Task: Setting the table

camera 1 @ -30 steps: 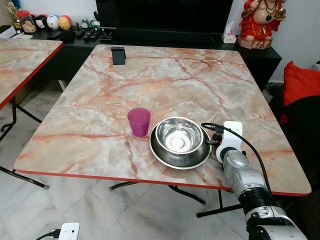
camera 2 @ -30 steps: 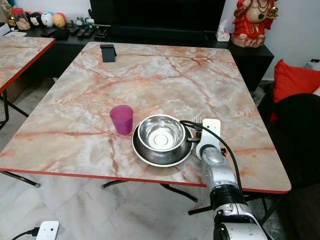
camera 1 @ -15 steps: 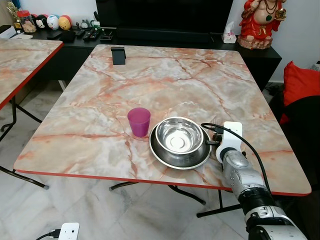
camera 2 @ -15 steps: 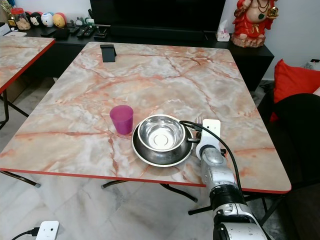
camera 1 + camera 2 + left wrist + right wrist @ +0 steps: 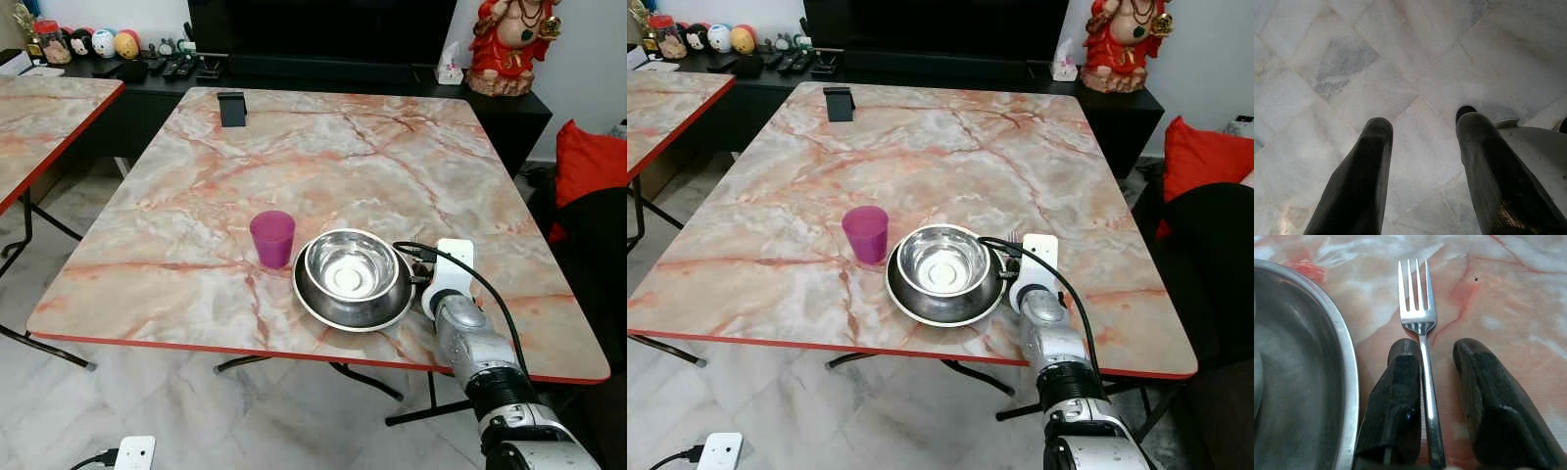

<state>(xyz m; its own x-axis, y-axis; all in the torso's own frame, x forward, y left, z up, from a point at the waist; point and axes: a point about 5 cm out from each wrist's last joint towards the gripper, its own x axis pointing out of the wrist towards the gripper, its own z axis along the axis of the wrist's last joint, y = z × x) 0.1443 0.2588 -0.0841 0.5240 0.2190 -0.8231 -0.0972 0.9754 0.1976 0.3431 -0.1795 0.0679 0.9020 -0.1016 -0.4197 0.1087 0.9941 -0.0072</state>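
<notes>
Marble table (image 5: pixel 323 157) mostly bare beyond my place setting, steel fork (image 5: pixel 1420 333) lying flat between my right claw's (image 5: pixel 1437 357) spread fingers near the right edge, steel bowl (image 5: pixel 350 266) in plate (image 5: pixel 315 305) alongside, purple cup (image 5: pixel 271 238) left, my left claw (image 5: pixel 1422 161) spread over floor tiles (image 5: pixel 1352 63), no writing readable.

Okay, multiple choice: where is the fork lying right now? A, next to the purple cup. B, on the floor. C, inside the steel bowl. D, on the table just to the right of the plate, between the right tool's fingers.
D: the right wrist view shows the fork flat on the marble table, beside the plate rim, between the open fingers of the right tool.
</notes>
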